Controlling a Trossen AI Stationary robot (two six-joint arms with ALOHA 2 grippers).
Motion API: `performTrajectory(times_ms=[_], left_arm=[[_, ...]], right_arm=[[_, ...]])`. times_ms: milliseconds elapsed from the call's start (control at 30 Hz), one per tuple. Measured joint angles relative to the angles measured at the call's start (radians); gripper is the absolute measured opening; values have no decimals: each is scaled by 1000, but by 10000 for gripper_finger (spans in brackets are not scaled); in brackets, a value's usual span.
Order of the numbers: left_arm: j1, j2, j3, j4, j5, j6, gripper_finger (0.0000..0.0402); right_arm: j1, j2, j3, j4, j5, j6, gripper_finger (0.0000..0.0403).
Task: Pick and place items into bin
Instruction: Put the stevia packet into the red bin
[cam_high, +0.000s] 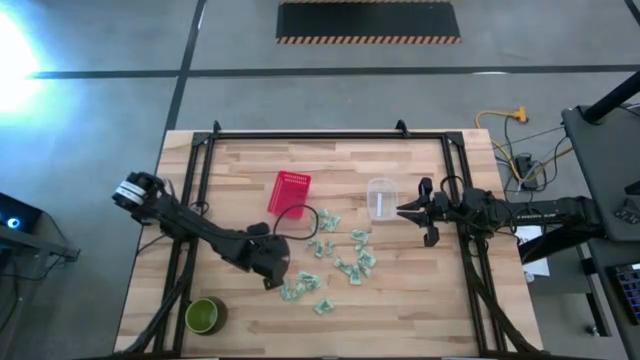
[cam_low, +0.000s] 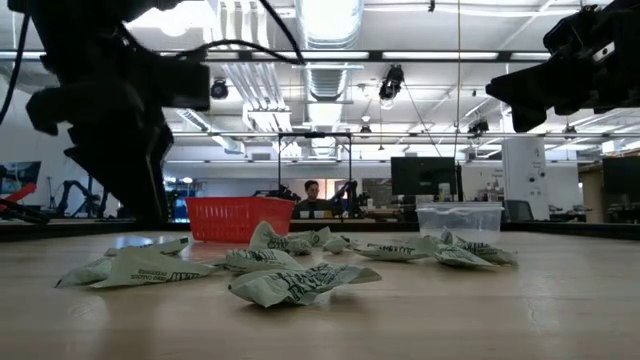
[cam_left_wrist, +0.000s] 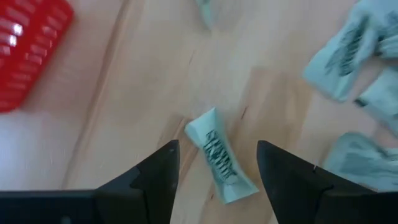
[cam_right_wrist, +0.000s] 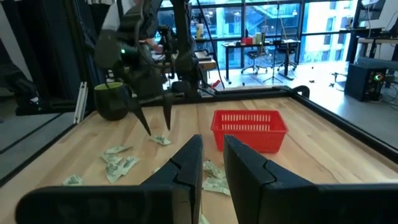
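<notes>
One packet (cam_left_wrist: 219, 163) lies between left end effector (cam_left_wrist: 217, 167) fingers.

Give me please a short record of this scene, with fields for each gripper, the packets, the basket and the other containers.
left gripper: open, low over the table, one packet lying between its fingers, not gripped
right gripper: nearly closed, empty, waiting beside the clear container
packets: many, scattered on the wooden table between the arms
red basket: near the table's middle; it holds no packets
green bowl: at the table's near left corner
</notes>
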Motion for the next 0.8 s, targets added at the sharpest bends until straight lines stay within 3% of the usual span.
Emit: performTrajectory(times_ms=[400,800], left_arm=[[9,46,-29,33,59,-74,186],[13,66,-26,66,100,-72,76]], right_arm=[[0,0,0,0,-1,0,57],[0,0,0,3,-1,0,57]])
